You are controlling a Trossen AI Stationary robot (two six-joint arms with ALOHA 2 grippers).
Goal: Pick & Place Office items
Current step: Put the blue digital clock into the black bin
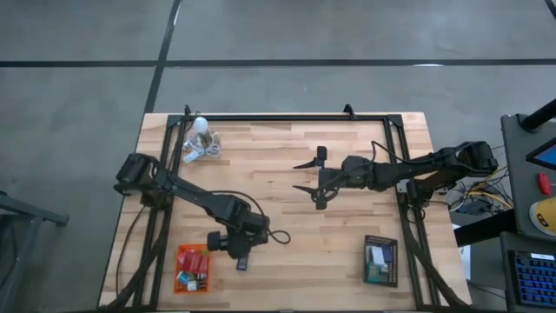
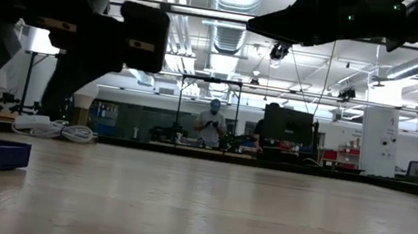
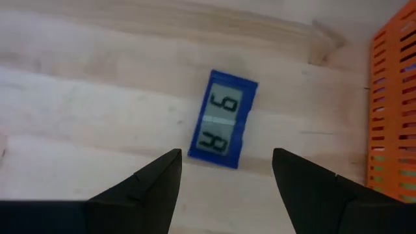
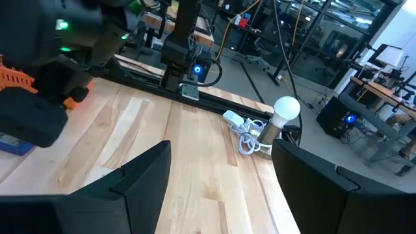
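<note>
Our left gripper (image 3: pixel 224 172) hangs open and empty just above the blue item (image 3: pixel 222 119), which lies flat on the tabletop (image 1: pixel 287 174) just beside the orange tray (image 1: pixel 193 269), its fingers straddling it for a pick. Our right gripper (image 1: pixel 306 181) waits open, well away from the tray.

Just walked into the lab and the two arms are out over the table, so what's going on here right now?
The left claw hangs open just above a small blue rectangular piece lying flat on the wooden table, beside the orange tray that already holds several small items. Nothing is gripped yet. The right claw waits open over the middle of the table, holding nothing. A black tray sits at the table's right side.
</note>
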